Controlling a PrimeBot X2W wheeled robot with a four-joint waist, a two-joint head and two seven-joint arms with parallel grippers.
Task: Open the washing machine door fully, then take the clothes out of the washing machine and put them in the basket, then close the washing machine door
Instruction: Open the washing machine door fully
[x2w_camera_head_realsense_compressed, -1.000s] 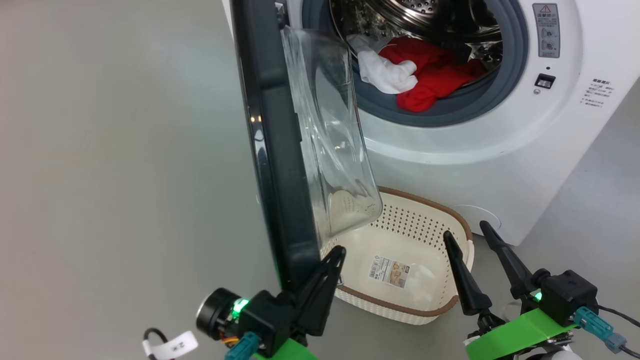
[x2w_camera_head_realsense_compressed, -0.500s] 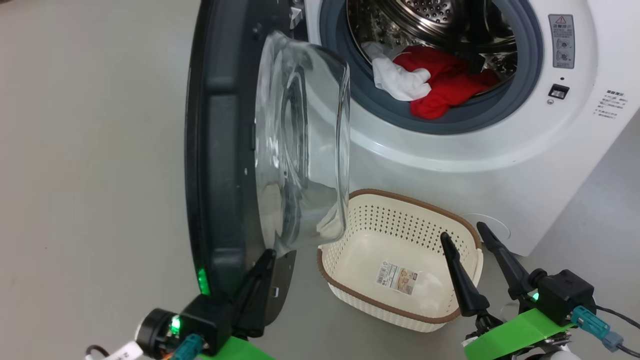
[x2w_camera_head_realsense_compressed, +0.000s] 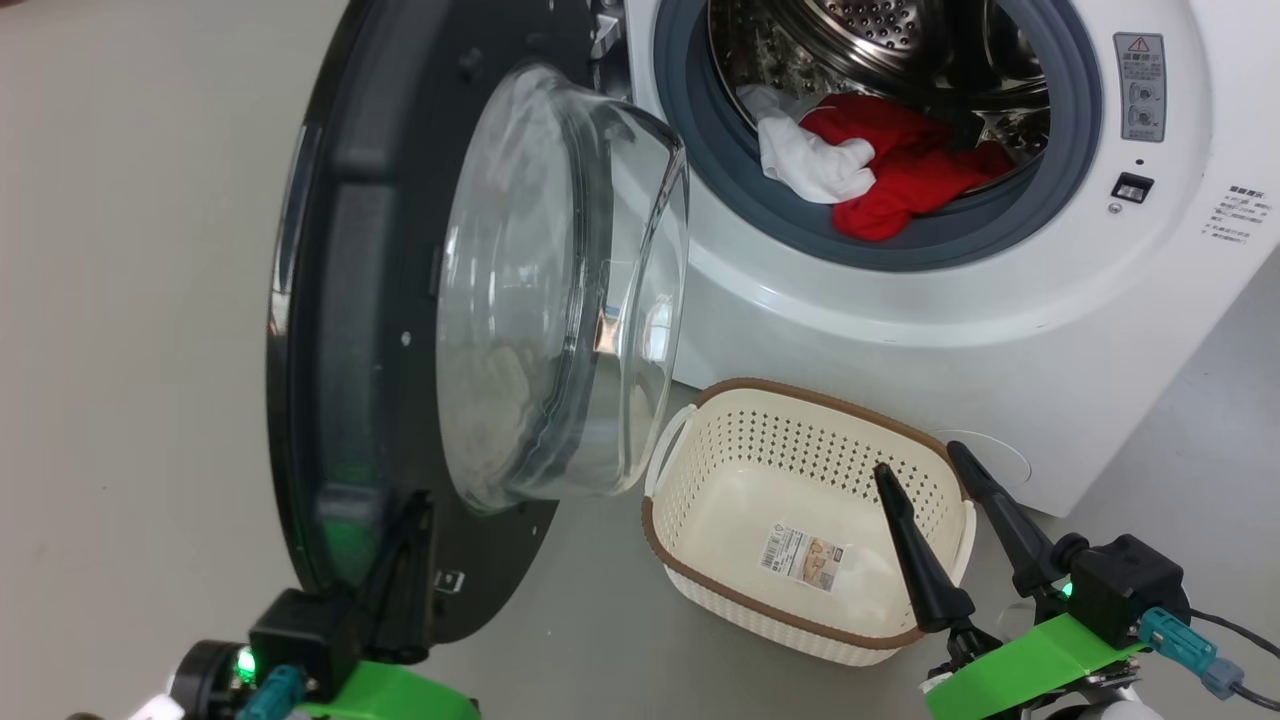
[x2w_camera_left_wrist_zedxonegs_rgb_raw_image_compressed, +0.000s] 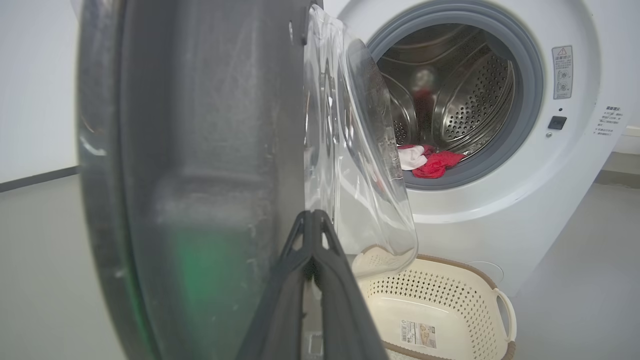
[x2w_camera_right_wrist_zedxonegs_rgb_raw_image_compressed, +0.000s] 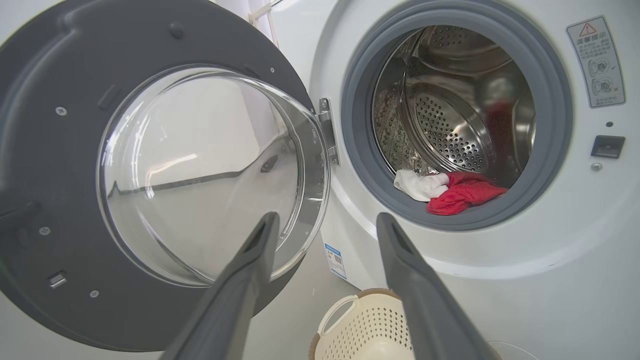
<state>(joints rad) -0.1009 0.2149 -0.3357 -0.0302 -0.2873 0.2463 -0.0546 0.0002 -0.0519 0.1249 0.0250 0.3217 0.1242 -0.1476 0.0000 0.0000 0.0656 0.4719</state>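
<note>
— Where is the door found?

— The door (x2w_camera_head_realsense_compressed: 360, 250) of the washing machine (x2w_camera_head_realsense_compressed: 900, 310) is seen swung out on its hinge at the left of the opening. Its dark inner face and glass bowl (x2w_camera_head_realsense_compressed: 560, 290) are turned toward the basket.

— And the clothes?

— The clothes (x2w_camera_head_realsense_compressed: 890, 180) are seen lying at the front of the drum (x2w_camera_head_realsense_compressed: 880, 40), draped onto the grey ring (x2w_camera_head_realsense_compressed: 720, 190). The white piece (x2w_camera_head_realsense_compressed: 810, 165) is laid against the left side of the red cloth (x2w_camera_head_realsense_compressed: 910, 150).

— How is the basket placed?

— The basket (x2w_camera_head_realsense_compressed: 790, 450) is set on the floor (x2w_camera_head_realsense_compressed: 130, 300) just in front of the machine, below the opening and beside the door's lower edge. A label (x2w_camera_head_realsense_compressed: 803, 553) is seen on its bottom.

— What is noted of the left gripper?

— The left gripper (x2w_camera_left_wrist_zedxonegs_rgb_raw_image_compressed: 312, 217) is closed, its two fingers pressed together with nothing between them. It is raised against the lower part of the door's inner face. The door is being pushed further open by it.

— And the right gripper?

— The right gripper (x2w_camera_head_realsense_compressed: 918, 458) is held wide apart and grips nothing. In the head view it is seen over the basket's near right corner, its fingers pointed toward the machine.
</note>
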